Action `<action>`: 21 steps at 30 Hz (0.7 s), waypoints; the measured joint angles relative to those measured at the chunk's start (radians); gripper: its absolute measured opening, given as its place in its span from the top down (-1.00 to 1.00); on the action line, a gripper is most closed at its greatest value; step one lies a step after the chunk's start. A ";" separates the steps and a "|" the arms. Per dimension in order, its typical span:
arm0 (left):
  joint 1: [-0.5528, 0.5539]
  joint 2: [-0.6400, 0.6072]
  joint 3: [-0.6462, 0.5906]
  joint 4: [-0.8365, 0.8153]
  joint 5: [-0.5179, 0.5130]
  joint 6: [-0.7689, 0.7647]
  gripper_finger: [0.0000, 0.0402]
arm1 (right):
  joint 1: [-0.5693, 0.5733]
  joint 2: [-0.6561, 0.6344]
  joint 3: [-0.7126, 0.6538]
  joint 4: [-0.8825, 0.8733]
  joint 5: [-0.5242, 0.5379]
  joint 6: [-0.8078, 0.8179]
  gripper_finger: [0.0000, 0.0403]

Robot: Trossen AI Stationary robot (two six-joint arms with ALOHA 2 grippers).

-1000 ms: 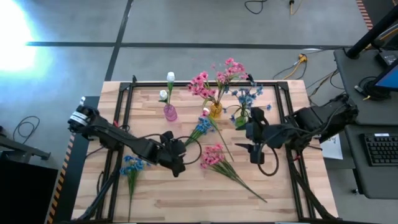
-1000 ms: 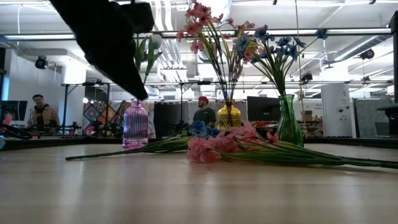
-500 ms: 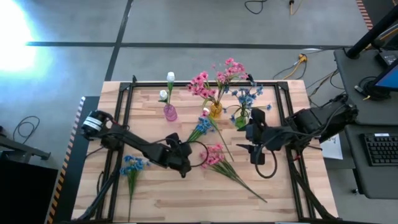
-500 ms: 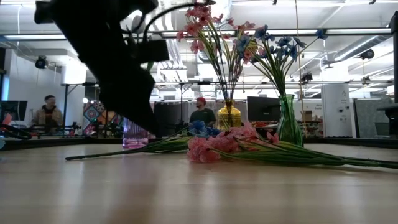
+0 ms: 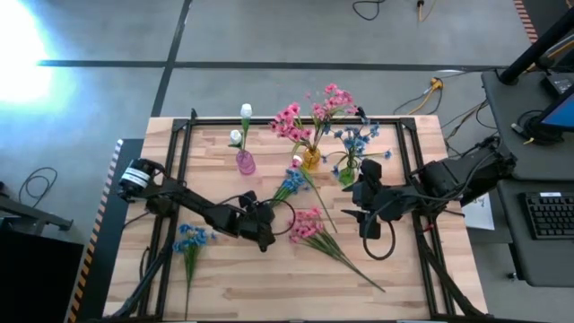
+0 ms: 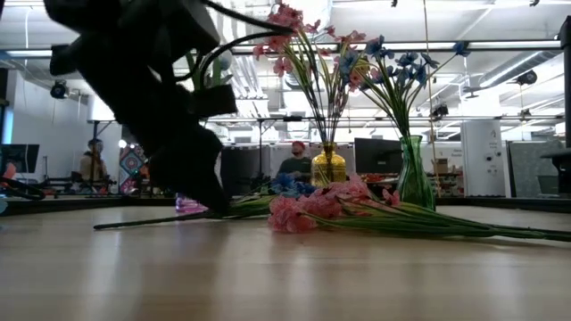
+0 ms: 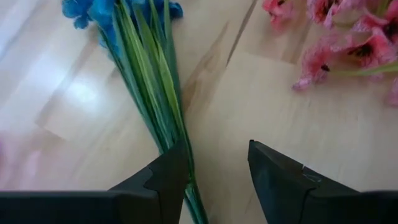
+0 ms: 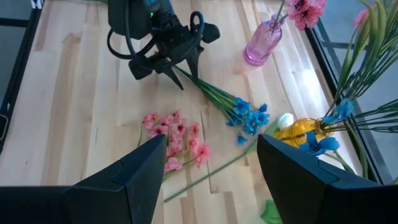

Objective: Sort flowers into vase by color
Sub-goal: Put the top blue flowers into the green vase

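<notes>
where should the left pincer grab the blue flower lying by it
On the bare stem end, away from the blossoms. The blue flower lies flat on the table, blossoms toward the vases, its thin stem running back to the left pincer. Come straight down with the open fingers straddling the stem across its length; it now sits by one finger.

tbl [image 5: 413, 278]: light wood | blue flwr [image 5: 289, 184] stem by L pincer [image 5: 267, 235] | pink flwr [image 5: 308, 224] btwn pincers | 2nd blue flwr [image 5: 190, 238] behind L | 3 vases far side
</notes>
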 joint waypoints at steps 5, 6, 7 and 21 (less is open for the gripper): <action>0.005 0.000 -0.041 0.049 0.010 -0.017 0.32 | 0.000 0.000 -0.008 0.006 0.000 0.000 -0.21; 0.007 0.000 -0.047 0.050 0.010 -0.023 0.34 | 0.000 0.000 -0.010 0.008 0.000 0.000 -0.21; 0.008 0.000 -0.051 0.052 0.010 -0.029 0.37 | 0.000 0.000 -0.012 0.009 0.000 0.000 -0.21; 0.008 -0.069 -0.002 0.018 0.018 -0.010 0.35 | 0.000 0.000 -0.020 0.009 0.000 0.021 -0.21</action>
